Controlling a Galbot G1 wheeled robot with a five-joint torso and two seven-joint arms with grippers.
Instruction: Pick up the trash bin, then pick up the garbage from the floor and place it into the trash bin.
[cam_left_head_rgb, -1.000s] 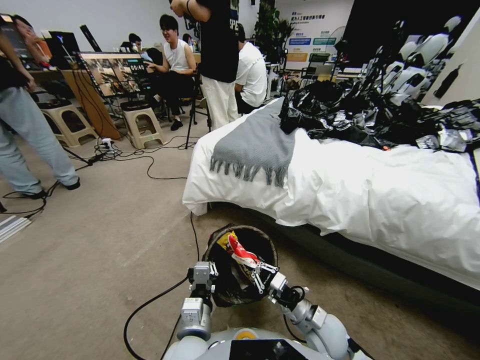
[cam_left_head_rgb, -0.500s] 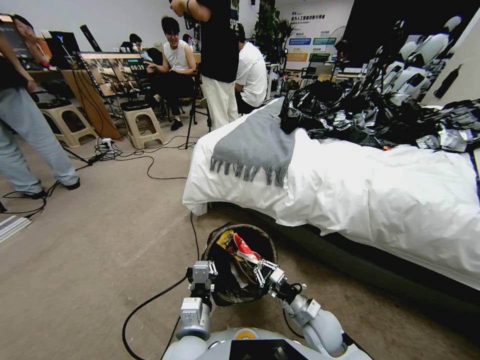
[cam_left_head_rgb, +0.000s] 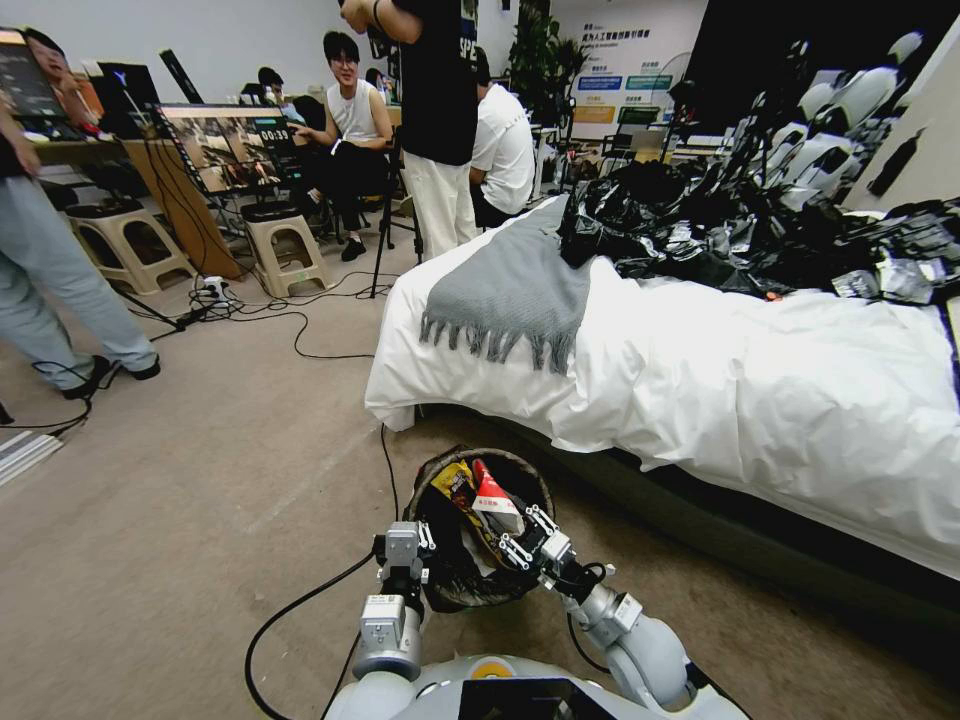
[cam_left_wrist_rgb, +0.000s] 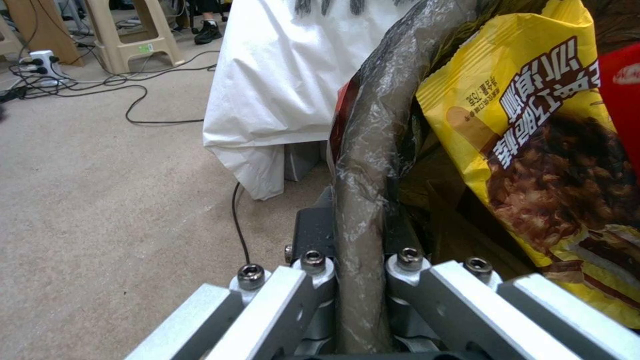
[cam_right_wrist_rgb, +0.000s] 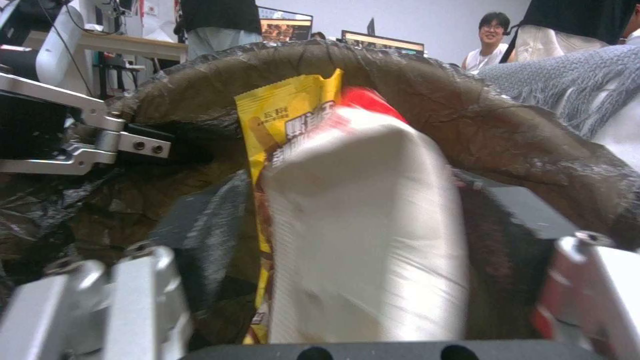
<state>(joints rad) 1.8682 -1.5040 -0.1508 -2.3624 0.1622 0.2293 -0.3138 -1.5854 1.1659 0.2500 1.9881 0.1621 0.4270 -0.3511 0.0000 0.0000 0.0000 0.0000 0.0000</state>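
Black-lined trash bin (cam_left_head_rgb: 440, 580) clamped at its rim by my left gripper (cam_left_head_rgb: 405, 545), right gripper (cam_left_head_rgb: 525, 540) over its mouth — jaws spread, red-and-white packet (cam_left_head_rgb: 493, 495) between them, beside yellow wrapper (cam_left_wrist_rgb: 533, 150).

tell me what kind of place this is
Probably a robotics lab or demo hall staged as a bedroom: a bed with white bedding stands on carpet, beside monitors on stands, floor cables, plastic stools, and other white robots parked behind.
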